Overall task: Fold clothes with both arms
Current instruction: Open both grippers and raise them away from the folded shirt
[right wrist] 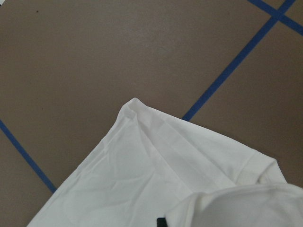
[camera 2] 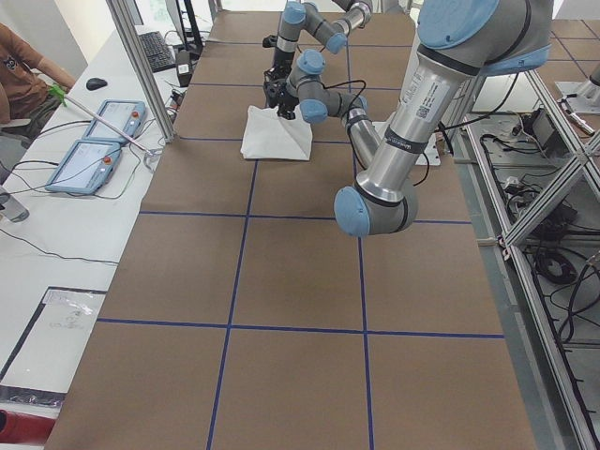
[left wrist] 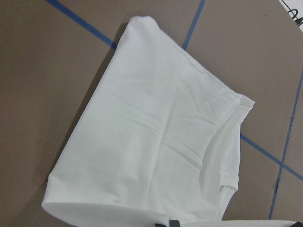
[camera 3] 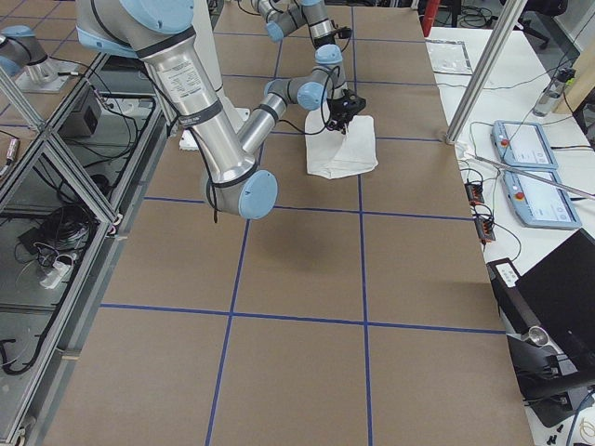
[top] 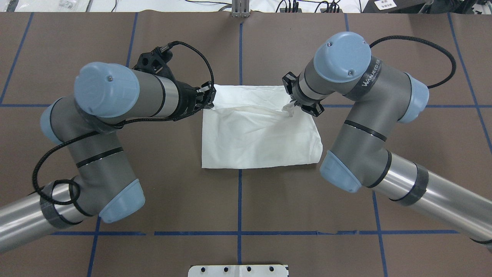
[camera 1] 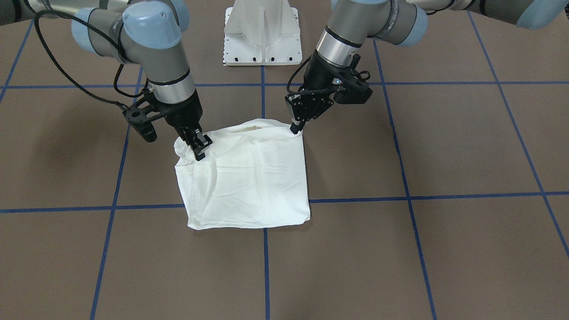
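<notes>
The white T-shirt sits pretty much mid-surface, out in front of the robot's white pedestal base, folded down into a rough square. It's lying right over a spot where two of the blue tape lines cross on the brown surface. Most of it lies flat. One layer is held up off the rest, slung between the two grippers, with a bit of sag and some wrinkles along it.

The left gripper is at the corner on the robot's left, jaws pressed together on the very tip of the cloth. The right gripper has the corner on the robot's right, jaws pinching a bunched wad of fabric that curls up around them. Both point downward and lean in toward the shirt. From the side cameras they look to be up over the shirt rather than down on the surface.

The left arm and right arm bend in from either side with elbows out, black cables looping off the wrists.

Farther out, on the side away from the robot, there's a white side table with two grey handheld screens on it. A person's sleeve pokes in at the corner.
</notes>
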`<state>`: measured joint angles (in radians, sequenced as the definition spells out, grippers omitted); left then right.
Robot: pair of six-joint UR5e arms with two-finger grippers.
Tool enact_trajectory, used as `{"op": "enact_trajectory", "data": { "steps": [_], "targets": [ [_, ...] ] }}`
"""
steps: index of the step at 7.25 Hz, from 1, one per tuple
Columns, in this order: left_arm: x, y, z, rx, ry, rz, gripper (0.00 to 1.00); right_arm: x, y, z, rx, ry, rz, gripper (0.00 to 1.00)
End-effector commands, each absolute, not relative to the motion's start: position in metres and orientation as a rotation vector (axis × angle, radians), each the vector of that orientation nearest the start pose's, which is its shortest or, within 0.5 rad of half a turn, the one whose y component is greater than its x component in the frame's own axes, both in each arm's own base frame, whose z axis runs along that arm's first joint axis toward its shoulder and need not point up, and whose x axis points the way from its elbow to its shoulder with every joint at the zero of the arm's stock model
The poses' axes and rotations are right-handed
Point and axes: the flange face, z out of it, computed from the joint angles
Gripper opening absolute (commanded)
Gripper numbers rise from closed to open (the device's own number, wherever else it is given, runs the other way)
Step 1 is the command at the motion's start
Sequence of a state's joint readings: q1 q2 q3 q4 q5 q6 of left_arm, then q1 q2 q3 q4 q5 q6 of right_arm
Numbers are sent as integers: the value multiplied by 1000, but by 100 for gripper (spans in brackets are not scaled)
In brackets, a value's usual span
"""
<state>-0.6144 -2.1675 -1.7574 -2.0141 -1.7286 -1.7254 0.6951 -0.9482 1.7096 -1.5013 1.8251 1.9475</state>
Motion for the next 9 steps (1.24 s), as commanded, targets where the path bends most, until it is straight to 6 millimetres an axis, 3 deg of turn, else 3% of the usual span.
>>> {"op": "enact_trajectory", "data": {
  "steps": [1, 3, 4, 5, 6, 7, 8, 9],
  "targets": [
    [489, -517, 218, 187, 1239, -573, 0, -465, -557, 235, -115, -869, 865, 0],
    [494, -538, 244, 223, 1204, -554, 0, -481, -589, 250, -77, -902, 803, 0],
    [497, -546, 257, 235, 1218, -551, 15, -479, -613, 257, -66, -875, 736, 0],
    [500, -552, 259, 242, 1217, -555, 36, -484, -622, 262, -51, -858, 691, 99],
    [507, -568, 255, 257, 1208, -553, 57, -477, -631, 268, -10, -867, 638, 100],
    [490, -589, 264, 298, 1200, -553, 61, -465, -648, 281, 25, -865, 608, 100],
    [478, -599, 268, 330, 1189, -537, 61, -431, -673, 287, 68, -858, 590, 100],
    [464, -606, 272, 345, 1177, -492, 61, -395, -689, 315, 80, -834, 527, 100]
  ]
}}
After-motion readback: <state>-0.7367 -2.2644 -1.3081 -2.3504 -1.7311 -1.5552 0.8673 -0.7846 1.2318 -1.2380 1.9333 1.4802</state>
